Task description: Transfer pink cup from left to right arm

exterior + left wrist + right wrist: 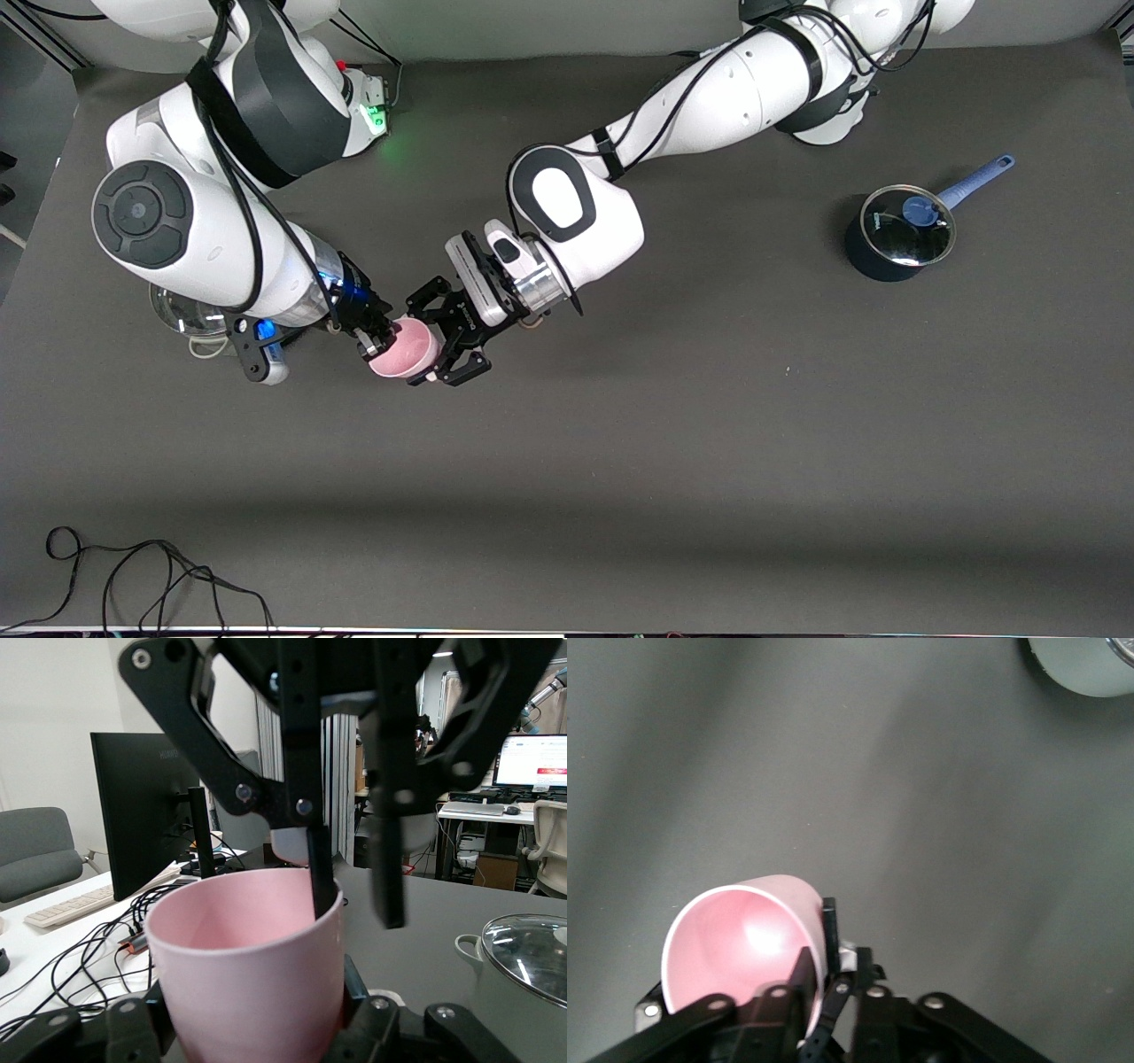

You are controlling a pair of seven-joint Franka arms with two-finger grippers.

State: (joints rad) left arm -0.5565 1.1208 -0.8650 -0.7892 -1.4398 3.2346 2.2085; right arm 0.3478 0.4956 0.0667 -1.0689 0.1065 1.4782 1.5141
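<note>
The pink cup (403, 353) is held upright above the table's middle, mouth up. My left gripper (432, 344), a wide black claw, is shut on the cup's body. In the left wrist view the cup (244, 966) fills the space between the jaws of the left gripper (252, 1023). My right gripper (383, 341) is at the cup's rim. Its fingers straddle the wall, one inside the mouth and one outside with a small gap, as the left wrist view of the right gripper (354, 904) shows. The right wrist view looks into the cup (735, 948) past the right gripper (833, 967).
A dark blue saucepan (897, 235) with a glass lid and blue handle stands toward the left arm's end. A glass-lidded pot (177, 312) sits under the right arm, and also shows in the left wrist view (527, 957). A black cable (133, 567) lies near the front edge.
</note>
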